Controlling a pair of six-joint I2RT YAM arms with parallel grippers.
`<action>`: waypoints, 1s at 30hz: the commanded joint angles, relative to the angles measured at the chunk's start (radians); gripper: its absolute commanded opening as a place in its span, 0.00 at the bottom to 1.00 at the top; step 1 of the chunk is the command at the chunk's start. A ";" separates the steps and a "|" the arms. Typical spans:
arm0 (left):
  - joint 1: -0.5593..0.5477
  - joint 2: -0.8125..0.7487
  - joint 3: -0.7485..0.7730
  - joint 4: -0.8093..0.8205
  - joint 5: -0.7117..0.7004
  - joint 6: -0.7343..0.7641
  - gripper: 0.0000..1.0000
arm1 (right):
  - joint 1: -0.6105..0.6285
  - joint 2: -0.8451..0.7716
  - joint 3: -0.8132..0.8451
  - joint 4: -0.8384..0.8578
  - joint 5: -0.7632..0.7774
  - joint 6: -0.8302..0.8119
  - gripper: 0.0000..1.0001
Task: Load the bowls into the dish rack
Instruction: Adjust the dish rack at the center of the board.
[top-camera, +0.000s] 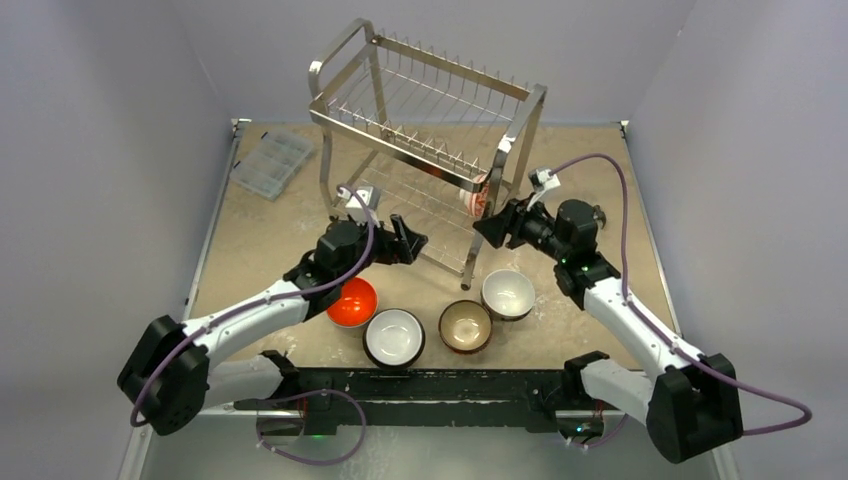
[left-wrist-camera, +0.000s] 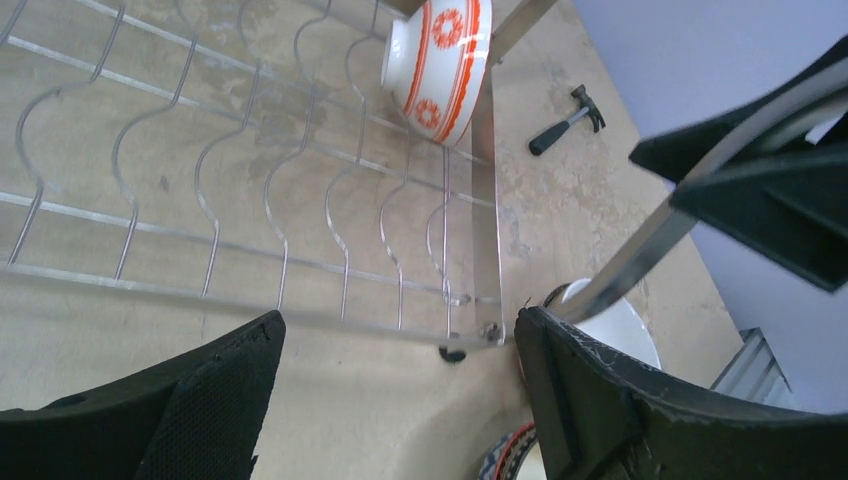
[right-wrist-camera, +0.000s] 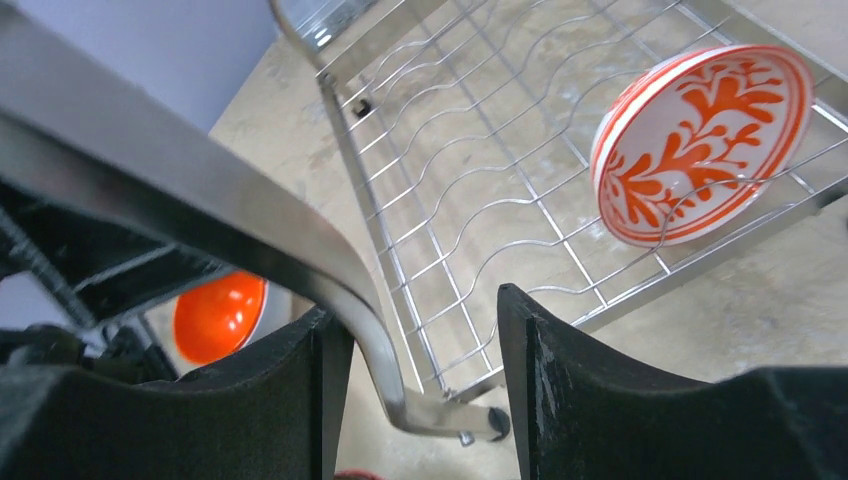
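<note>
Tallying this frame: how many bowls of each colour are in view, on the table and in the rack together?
Orange-red bowl: 1
White-inside bowls: 2
Brown bowl: 1
Orange-patterned white bowl, standing on edge in the dish rack: 1
Total: 5

No lettering, label, brand, number or sign is showing legibly on anything in any view.

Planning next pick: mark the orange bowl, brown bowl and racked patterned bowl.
orange bowl (top-camera: 355, 304): top view, inside.
brown bowl (top-camera: 466, 325): top view, inside.
patterned bowl (right-wrist-camera: 700, 145): right wrist view, patterned face.
</note>
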 joint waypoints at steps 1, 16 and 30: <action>0.003 -0.105 -0.026 -0.184 -0.009 -0.070 0.84 | -0.014 0.076 0.116 0.004 0.212 -0.052 0.56; 0.002 -0.326 -0.033 -0.538 -0.081 -0.124 0.83 | -0.037 0.186 0.344 -0.190 0.335 -0.062 0.75; 0.001 -0.352 0.037 -0.725 -0.062 -0.153 0.78 | -0.037 -0.206 0.106 -0.250 0.045 -0.031 0.99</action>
